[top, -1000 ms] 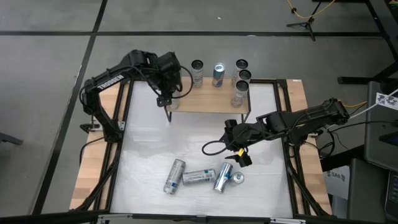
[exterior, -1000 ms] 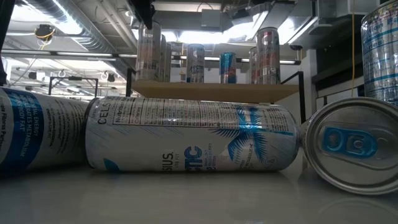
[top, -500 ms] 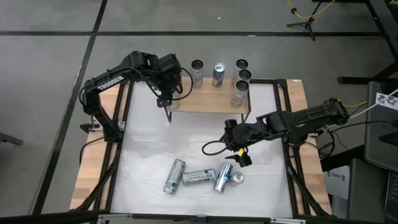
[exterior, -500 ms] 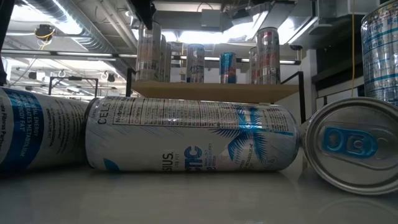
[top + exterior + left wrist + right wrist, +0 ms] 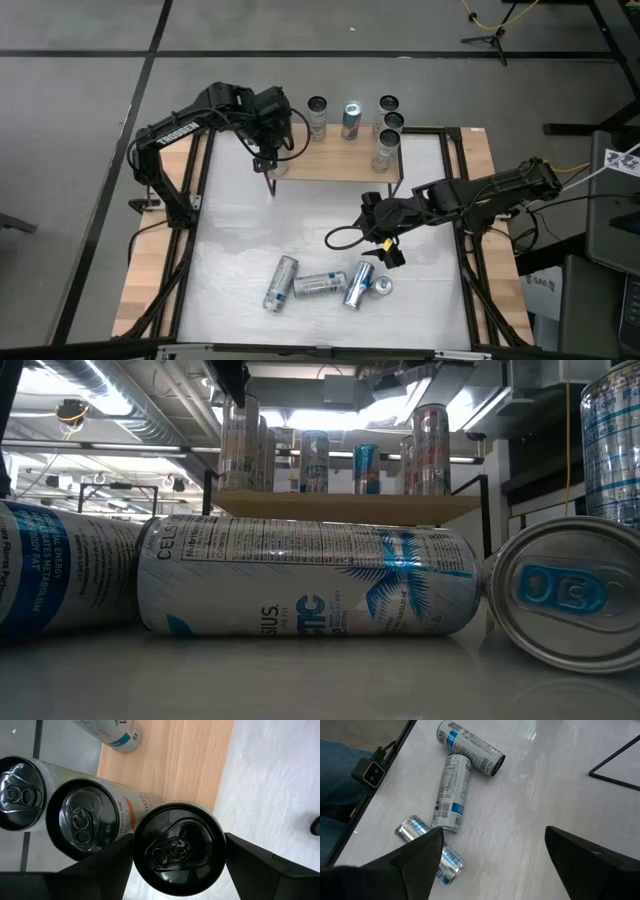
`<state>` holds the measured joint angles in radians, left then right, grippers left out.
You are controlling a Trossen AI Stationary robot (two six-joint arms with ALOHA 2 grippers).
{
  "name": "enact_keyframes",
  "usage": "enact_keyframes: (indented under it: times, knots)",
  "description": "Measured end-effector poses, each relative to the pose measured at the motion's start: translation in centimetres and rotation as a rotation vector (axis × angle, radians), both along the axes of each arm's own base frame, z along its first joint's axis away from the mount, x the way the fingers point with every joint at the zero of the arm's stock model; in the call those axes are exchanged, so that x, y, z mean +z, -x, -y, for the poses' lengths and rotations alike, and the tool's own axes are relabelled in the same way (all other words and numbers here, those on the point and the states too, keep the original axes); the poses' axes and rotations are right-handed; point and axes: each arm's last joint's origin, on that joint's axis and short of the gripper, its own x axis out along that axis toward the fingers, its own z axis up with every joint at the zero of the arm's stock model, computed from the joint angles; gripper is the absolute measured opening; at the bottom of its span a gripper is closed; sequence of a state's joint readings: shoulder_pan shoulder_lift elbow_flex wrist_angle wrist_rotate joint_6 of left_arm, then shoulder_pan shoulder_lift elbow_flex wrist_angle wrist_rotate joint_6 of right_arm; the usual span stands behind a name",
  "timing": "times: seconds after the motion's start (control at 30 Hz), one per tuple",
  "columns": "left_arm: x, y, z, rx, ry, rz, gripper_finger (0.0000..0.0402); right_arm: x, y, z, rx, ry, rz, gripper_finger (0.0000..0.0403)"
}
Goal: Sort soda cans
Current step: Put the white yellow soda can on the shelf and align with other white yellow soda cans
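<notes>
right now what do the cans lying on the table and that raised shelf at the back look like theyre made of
Lying cans: probably thin aluminium, shiny silver with printed blue labels; pull-tab ends catch the light. Raised shelf: pale board with visible wood grain, possibly laminate, on thin dark legs that look like metal.

Twelve soda cans (image 5: 320,284) (three lying flat, one standing on the table, eight upright on the shelf (image 5: 330,162))

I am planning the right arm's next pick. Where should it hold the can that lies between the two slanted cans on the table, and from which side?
Probably hold the middle can at mid-body, coming straight down with the open right gripper. It lies on its side; its ends are close to the left can and the right can, but its long sides look free.
</notes>
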<state>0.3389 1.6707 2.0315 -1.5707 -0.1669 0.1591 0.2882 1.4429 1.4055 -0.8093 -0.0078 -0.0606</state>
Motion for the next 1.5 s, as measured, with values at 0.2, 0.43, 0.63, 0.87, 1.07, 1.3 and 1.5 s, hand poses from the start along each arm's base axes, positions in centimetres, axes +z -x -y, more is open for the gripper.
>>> enact_keyframes:
  times: [0.2,0.43,0.63,0.87,1.07,1.3,1.5]
  knots:
    - [0.0,0.0,0.0,0.0,0.001,0.0,0.0283,0.0,0.0,0.01,0.0,0.0,0.0,0.0344]
    - [0.0,0.0,0.01,-0.001,0.002,0.001,0.0283,0.0,0.0,0.01,0.0,0.0,0.0,0.0344]
    - [0.0,0.0,0.01,-0.001,0.003,0.001,0.0283,0.0,0.0,0.0,0.0,0.0,0.0,0.0344]
    - [0.0,0.0,0.01,-0.001,0.003,0.001,0.0283,0.0,0.0,0.0,0.0,0.0,0.0,0.0344]
    - [-0.01,0.01,0.02,0.0,0.005,-0.001,0.0295,0.0,0.0,0.01,0.0,0.0,0.0,0.0344]
    - [-0.01,0.01,0.03,0.0,0.007,0.0,0.0338,0.0,0.0,0.0,0.0,0.0,0.0,0.0344]
    - [-0.01,0.01,0.04,0.0,0.007,0.0,0.0346,0.0,0.0,0.01,0.0,0.0,0.0,0.0344]
